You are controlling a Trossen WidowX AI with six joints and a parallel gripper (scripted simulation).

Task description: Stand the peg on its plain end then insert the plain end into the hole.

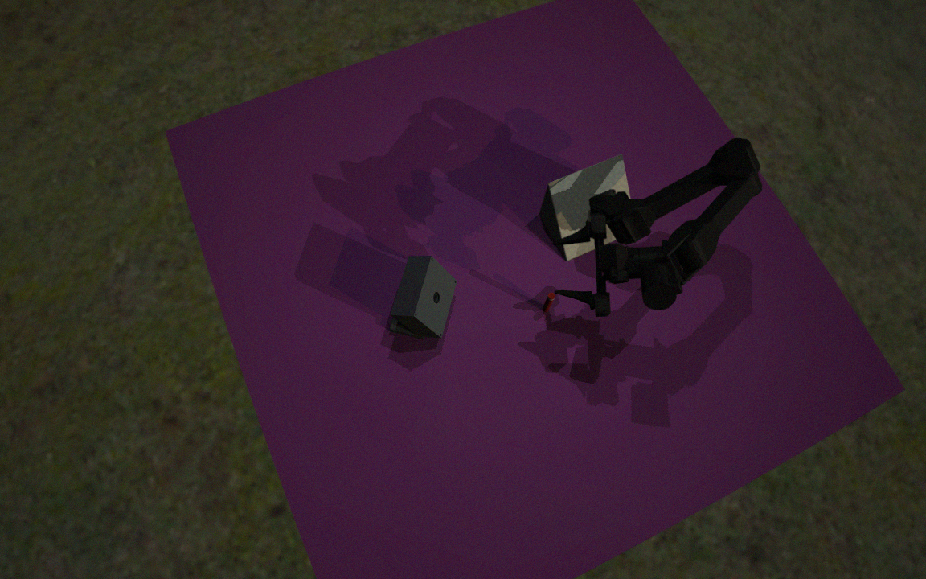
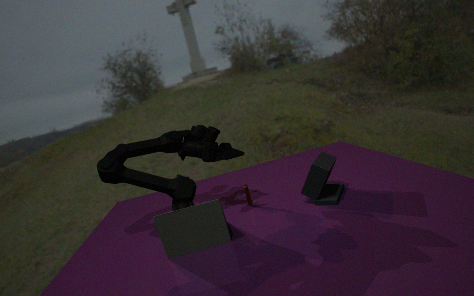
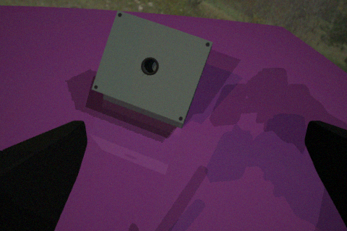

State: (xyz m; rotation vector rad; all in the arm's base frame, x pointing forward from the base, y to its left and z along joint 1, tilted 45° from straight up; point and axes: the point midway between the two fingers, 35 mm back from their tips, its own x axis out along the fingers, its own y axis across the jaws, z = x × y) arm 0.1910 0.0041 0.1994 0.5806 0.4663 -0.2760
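Observation:
The red peg (image 1: 548, 302) (image 2: 247, 195) stands upright on the purple table (image 1: 408, 468) (image 2: 342, 162), with its white band near the top end. My gripper (image 1: 559, 267) (image 2: 243, 153) (image 3: 198, 132) is open and empty, its fingers wide apart. It is raised well above the peg in the exterior view. The peg itself is out of the wrist view; a long thin shadow shows there. The grey sloped panel (image 1: 424, 305) (image 2: 318, 176) (image 3: 173, 79) faces the robot. Its round hole (image 1: 436, 297) (image 3: 150, 66) is empty as far as it shows, and its face is hidden in the exterior view.
A pale, tilted box-like block (image 1: 581, 193) (image 2: 194, 228) stands beside the arm, partly behind it in the top view. The panel rests on a low base (image 2: 328, 202). Arm and block shadows fall across the table.

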